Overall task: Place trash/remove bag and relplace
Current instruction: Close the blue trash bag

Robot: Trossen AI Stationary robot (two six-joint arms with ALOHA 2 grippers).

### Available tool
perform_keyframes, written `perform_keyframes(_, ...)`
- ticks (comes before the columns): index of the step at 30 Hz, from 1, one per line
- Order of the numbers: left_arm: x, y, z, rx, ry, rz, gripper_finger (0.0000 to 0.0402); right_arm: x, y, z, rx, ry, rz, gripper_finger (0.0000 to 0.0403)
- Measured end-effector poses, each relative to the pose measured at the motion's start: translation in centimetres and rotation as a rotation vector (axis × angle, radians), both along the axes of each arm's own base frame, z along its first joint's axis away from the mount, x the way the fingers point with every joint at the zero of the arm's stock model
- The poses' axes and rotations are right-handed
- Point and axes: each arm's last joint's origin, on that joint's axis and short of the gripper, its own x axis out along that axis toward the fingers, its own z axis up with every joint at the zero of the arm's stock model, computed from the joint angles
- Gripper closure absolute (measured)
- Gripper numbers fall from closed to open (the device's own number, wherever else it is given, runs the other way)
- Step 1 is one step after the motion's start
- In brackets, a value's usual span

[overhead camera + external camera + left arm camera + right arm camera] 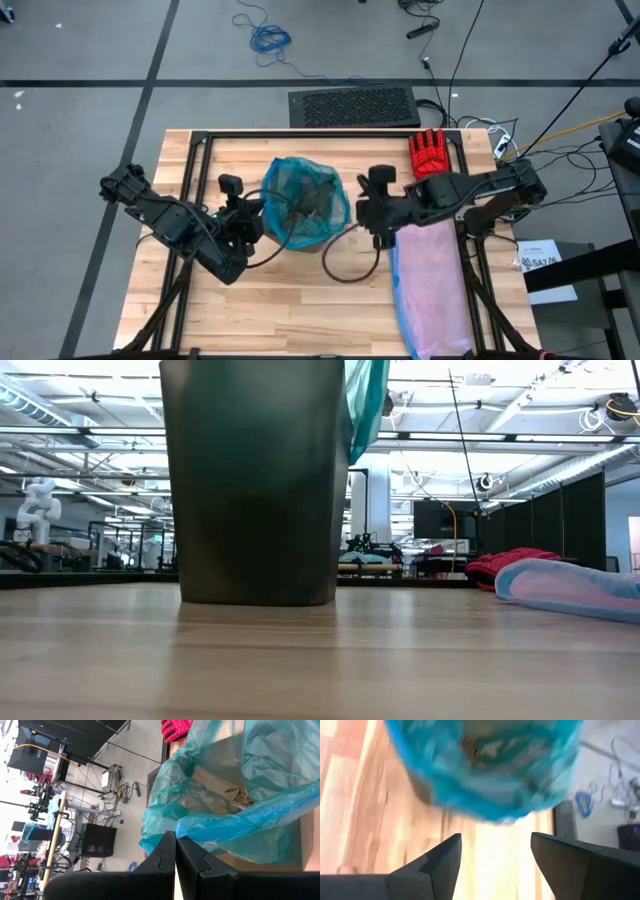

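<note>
Left tool (258, 218): fingers (165, 857) pressed together, pinching the rim of the bag (305, 200) on its left side. In the left wrist view the film bunches right at the fingertips.

Right tool (362, 212): fingers (440, 862) spread, nothing between them, just beside the bag's right side; whether it touches the film cannot be told.

Bag: thin translucent teal-green film, crumpled, mouth open upward, lining a dark bin (255, 480) near the middle of the tabletop (300, 300), toward the far edge. Brown trash (239, 796) shows inside through the film.

Pink bag (432, 285) lies flat along the tabletop's right edge, reaching the near edge. Red glove (430, 152) at the far right corner.
</note>
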Motion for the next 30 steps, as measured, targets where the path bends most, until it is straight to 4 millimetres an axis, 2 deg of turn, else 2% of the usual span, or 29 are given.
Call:
perform_keyframes(4,-0.1,-0.2,0.0,-0.002,-0.002,-0.007,0.0394,-1.1,-0.4,-3.2,0.000,0.014,-0.050,0.0195)
perform_keyframes(7,-0.1,-0.2,0.0,-0.013,-0.013,0.001,0.0399,-2.2,-1.4,-5.9,0.025,-0.051,-0.083,0.0216)
perform_keyframes(11,-0.1,-0.2,0.0,-0.014,-0.014,0.002,0.0399,-3.6,-2.7,-9.1,0.035,-0.285,-0.090,0.0234)
perform_keyframes(15,-0.1,-0.2,0.0,-0.013,-0.014,0.002,0.0400,-4.2,-3.7,-12.8,-0.028,-0.525,-0.029,0.0240)
perform_keyframes(20,-0.1,-0.2,0.0,-0.014,-0.015,0.003,0.0400,-4.5,-5.1,-16.8,-0.078,-0.717,-0.047,0.0239)
perform_keyframes(22,-0.1,-0.2,0.0,-0.014,-0.015,0.003,0.0400,-4.4,-5.6,-17.5,-0.092,-0.789,-0.059,0.0238)
perform_keyframes(25,-0.1,-0.2,0.0,-0.014,-0.015,0.003,0.0400,-3.9,-5.9,-17.3,-0.109,-0.882,-0.059,0.0238)
perform_keyframes(30,-0.1,-0.2,0.0,-0.015,-0.016,0.004,0.0400,-2.4,-6.1,-18.2,-0.087,-0.891,0.047,0.0238)
